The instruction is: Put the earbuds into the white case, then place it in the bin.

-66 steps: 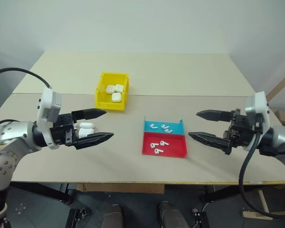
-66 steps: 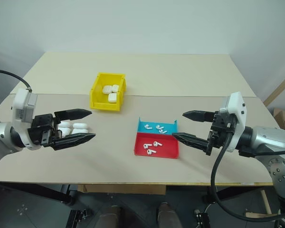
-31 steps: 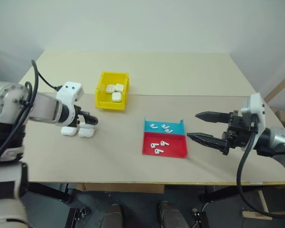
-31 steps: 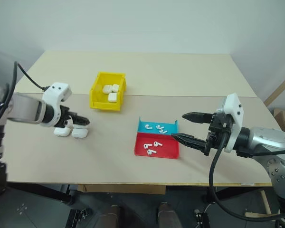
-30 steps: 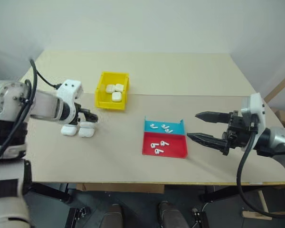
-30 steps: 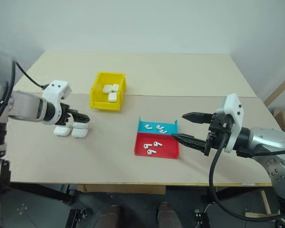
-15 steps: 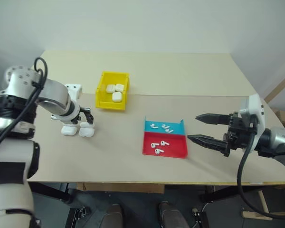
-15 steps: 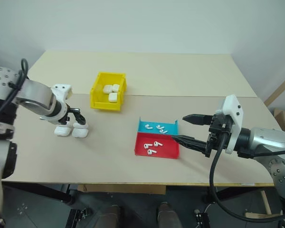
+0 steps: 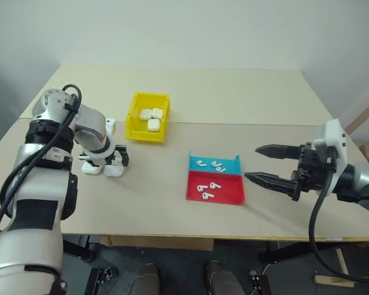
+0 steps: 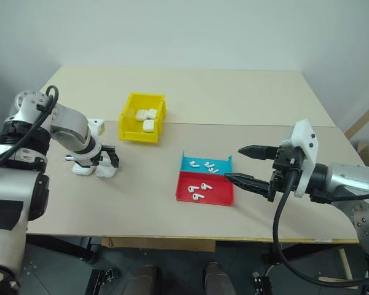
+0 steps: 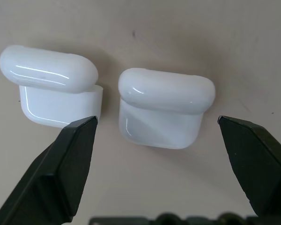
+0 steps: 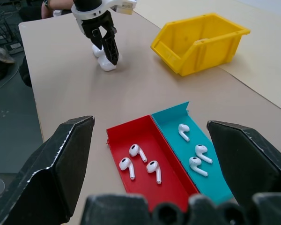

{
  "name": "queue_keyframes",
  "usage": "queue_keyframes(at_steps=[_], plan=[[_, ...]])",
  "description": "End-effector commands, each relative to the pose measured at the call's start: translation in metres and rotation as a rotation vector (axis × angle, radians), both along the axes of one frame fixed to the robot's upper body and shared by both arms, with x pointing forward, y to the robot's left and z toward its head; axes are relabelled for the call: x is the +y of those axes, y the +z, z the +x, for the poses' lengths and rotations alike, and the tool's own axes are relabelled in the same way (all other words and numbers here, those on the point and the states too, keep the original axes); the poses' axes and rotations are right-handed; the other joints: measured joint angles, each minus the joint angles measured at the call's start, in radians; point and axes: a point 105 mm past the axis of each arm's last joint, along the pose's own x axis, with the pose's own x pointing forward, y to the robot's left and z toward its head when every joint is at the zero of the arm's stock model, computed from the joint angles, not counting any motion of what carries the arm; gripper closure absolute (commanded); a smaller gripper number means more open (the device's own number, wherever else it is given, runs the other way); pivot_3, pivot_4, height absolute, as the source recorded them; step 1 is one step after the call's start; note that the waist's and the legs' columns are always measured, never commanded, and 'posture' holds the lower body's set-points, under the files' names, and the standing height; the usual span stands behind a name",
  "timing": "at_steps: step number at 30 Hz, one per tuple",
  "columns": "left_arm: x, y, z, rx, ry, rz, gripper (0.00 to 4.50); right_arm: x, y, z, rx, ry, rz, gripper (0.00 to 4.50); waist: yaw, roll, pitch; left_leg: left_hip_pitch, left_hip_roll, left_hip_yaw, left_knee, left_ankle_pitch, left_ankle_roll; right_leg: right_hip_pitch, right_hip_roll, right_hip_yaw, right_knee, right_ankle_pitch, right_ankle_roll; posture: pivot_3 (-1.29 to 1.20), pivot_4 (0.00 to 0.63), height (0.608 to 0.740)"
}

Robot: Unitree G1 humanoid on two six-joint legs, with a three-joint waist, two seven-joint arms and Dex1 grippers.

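A: Left wrist view: our left end effector (image 11: 161,140) stands open, straddling the white case (image 11: 163,108) on the tabletop (image 9: 160,196).

B: Risk: its finger (image 11: 61,168) may clip the neighbouring case (image 11: 54,86). Right end effector (image 9: 265,165) open, holding nothing.

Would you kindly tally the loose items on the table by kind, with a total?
Small glossy white plastic cases on the table: 2
White cases in the yellow plastic bin: 3
Tiny white earbuds in the red tray: 3
Earbuds in the blue tray: 3
Total: 11
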Motion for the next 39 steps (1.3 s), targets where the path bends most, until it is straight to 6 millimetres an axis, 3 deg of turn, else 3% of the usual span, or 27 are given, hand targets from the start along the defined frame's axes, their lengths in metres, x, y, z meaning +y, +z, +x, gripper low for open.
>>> queue_keyframes(at_steps=[1,9,18,21,25,30,39], plan=[[-0.003,0.007,0.004,-0.021,-0.006,-0.014,0.00,0.001,0.013,-0.005,-0.054,0.010,-0.002,0.02,0.001,0.000,0.000,0.000,0.000,0.000,0.000,0.000,0.000,0.000,0.000,0.000,0.000,0.000,0.000,0.00,0.150,0.740],[-0.012,-0.011,0.006,0.017,-0.025,-0.009,0.00,0.003,0.012,-0.006,-0.063,0.006,0.004,0.02,0.003,0.000,0.000,0.000,0.000,0.000,0.000,0.000,0.000,0.000,0.000,0.000,0.000,0.000,0.000,0.00,0.150,0.740],[-0.009,-0.014,0.009,0.015,-0.023,0.006,0.00,0.003,0.009,-0.011,-0.067,-0.005,0.006,0.02,0.003,0.000,-0.001,0.001,0.000,0.000,0.000,0.000,-0.001,0.001,0.000,0.000,0.000,0.000,0.001,0.00,0.150,0.740],[-0.010,-0.015,0.010,0.003,-0.031,0.010,0.57,0.003,0.008,-0.012,-0.067,-0.010,0.006,0.00,0.003,0.000,-0.001,0.001,0.000,0.000,0.000,0.000,-0.001,0.002,0.000,0.000,0.000,0.000,0.001,0.00,0.150,0.740],[-0.010,-0.011,0.012,-0.015,-0.028,0.001,1.68,0.003,0.008,-0.013,-0.069,-0.016,0.009,0.00,0.001,0.000,-0.001,0.001,0.000,0.000,0.000,0.000,-0.001,0.002,0.000,0.000,0.000,0.000,0.001,0.00,0.150,0.740],[-0.004,0.003,0.017,-0.120,-0.044,-0.038,1.68,0.003,0.004,-0.014,-0.072,-0.031,0.025,0.00,-0.003,0.000,-0.001,0.000,0.000,0.000,0.000,0.000,-0.001,0.000,0.000,0.000,0.000,0.000,0.001,0.00,0.150,0.740],[-0.014,0.065,0.014,-0.560,-0.241,-0.153,1.68,0.006,0.002,-0.008,-0.099,-0.029,0.057,0.00,-0.001,0.000,-0.001,0.000,0.000,0.000,0.000,0.000,-0.001,0.001,0.000,0.000,0.001,0.000,0.001,0.00,0.150,0.740]])
